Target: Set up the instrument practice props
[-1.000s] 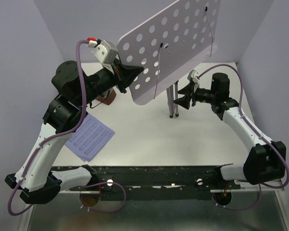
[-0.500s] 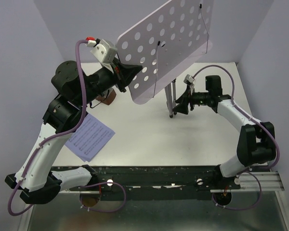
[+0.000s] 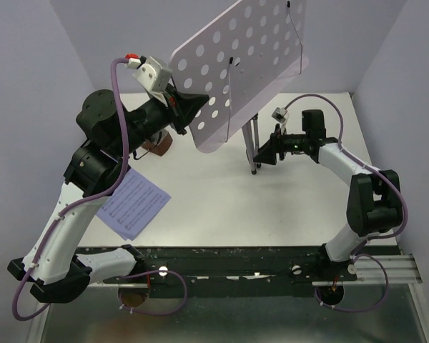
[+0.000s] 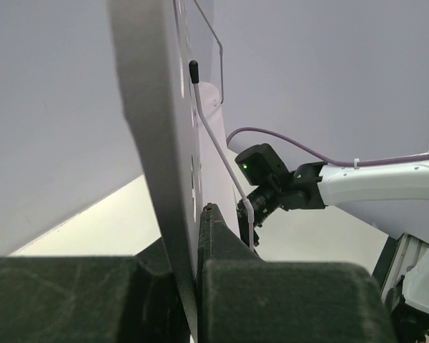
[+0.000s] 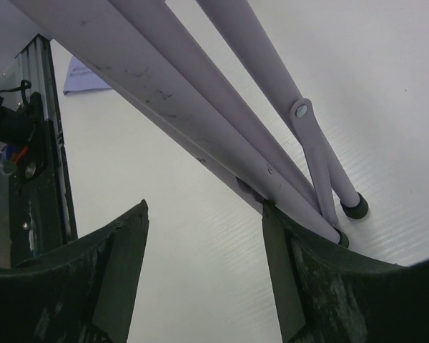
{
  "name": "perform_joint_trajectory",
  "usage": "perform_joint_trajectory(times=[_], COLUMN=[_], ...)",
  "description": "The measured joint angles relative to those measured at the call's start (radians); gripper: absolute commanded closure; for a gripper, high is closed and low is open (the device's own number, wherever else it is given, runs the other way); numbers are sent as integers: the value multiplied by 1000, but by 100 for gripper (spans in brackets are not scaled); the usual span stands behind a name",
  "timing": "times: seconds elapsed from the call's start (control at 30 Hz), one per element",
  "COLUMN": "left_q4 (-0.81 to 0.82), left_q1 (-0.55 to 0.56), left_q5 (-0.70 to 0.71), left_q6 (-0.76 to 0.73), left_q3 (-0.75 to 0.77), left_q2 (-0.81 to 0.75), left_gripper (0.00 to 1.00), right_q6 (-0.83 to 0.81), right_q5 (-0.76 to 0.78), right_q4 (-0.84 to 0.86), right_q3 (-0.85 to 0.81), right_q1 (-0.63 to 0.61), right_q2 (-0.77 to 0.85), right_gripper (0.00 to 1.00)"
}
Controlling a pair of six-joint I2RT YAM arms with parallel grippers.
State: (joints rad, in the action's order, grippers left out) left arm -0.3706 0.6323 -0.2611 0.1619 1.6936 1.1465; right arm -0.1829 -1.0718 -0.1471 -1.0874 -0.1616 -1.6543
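The pale lilac perforated music stand (image 3: 250,64) stands tilted at the back of the table on its folded tripod legs (image 3: 255,146). My left gripper (image 3: 193,107) is shut on the plate's left edge; in the left wrist view the edge (image 4: 157,143) runs up between my pads (image 4: 222,250). My right gripper (image 3: 261,153) is open, low beside the tripod legs (image 5: 200,107), with the right fingertip (image 5: 272,221) against one leg and nothing between the jaws. The lavender sheet-music page (image 3: 134,204) lies flat at the left. The brown metronome (image 3: 157,148) is mostly hidden behind my left arm.
The tripod's black rubber feet (image 5: 354,207) rest on the white table. Lilac walls close in the back and both sides. A black metal rail (image 3: 229,257) runs along the near edge. The sheet's corner (image 5: 86,75) shows far off in the right wrist view.
My right gripper has moved down beside the tripod legs. The far end of the stand's plate has swung slightly left with my left gripper still shut on the near end.
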Motion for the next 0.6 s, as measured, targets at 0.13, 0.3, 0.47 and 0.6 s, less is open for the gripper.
perform_joint_trajectory(times=[0.13, 0.3, 0.47, 0.6], left_q4=[1, 3, 11, 19], left_q1=[0, 0, 1, 0], left_q5=[1, 0, -16, -19], left_q6=[0, -2, -5, -4], left_q3=[0, -2, -8, -14], left_q2=[0, 0, -1, -2], left_gripper=[100, 100, 100, 100], right_q6=[3, -122, -231, -239], right_q5=[5, -7, -32, -72], right_q4=[-36, -187, -255, -231], right_q3=[-21, -106, -138, -139], right_q1=[14, 54, 65, 44], right_q2=[-1, 23, 76, 64], right_gripper=[27, 27, 26, 29])
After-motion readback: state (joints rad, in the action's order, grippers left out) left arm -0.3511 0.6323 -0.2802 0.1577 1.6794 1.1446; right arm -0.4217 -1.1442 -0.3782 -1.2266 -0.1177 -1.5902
